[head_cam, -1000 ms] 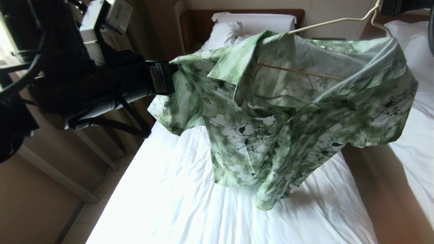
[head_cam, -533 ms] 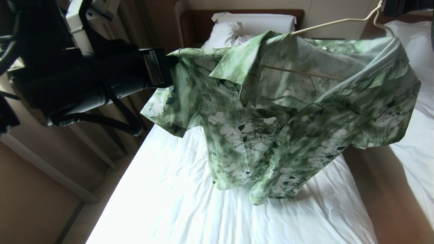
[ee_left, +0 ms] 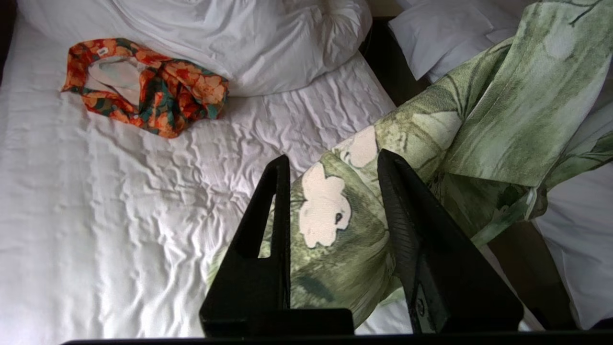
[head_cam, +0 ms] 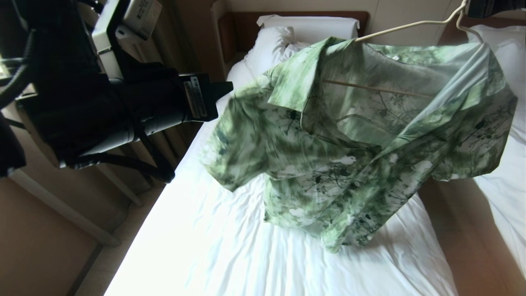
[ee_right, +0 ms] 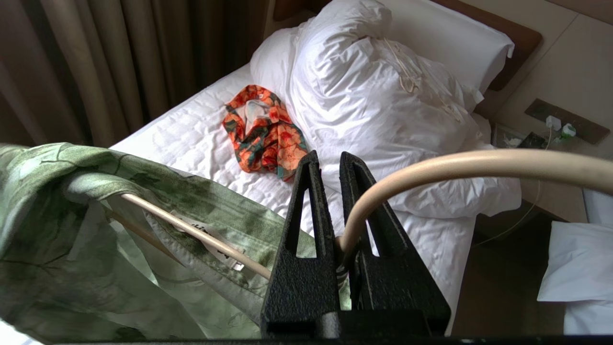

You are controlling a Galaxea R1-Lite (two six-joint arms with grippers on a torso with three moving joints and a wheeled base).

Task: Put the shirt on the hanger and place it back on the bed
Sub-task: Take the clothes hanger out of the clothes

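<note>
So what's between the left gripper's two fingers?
In the left wrist view, the shirt shows between the left gripper's open fingers, hanging over the bed.

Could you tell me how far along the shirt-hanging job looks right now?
Mostly done: the shirt drapes over the hanger, held up by the right end effector shut on it. The left end effector stands open beside the sleeve. Left: setting it down on the bed.
</note>
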